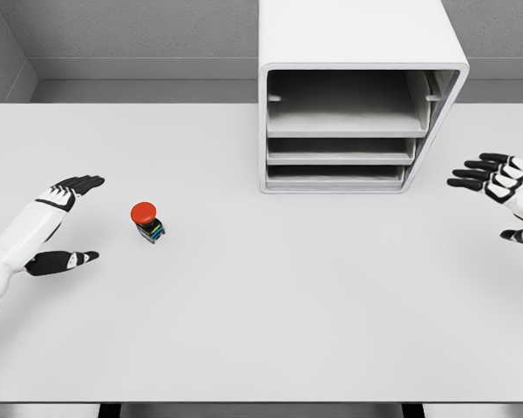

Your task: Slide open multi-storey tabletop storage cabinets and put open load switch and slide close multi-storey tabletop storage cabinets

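A small load switch [147, 222] with a round red button on a dark body stands upright on the white table, left of the middle. My left hand [68, 222] is open just to its left, fingers spread and apart from the switch. A white multi-storey storage cabinet [357, 96] stands at the back right of centre, its three trays facing me and sitting inside the frame. Near the table's right edge my right hand [503, 200] hovers open, beside the cabinet and not touching it.
The white table [270, 305] stretches wide in front of me, its front edge near the bottom of the picture. Grey walls rise behind the cabinet and at the far left.
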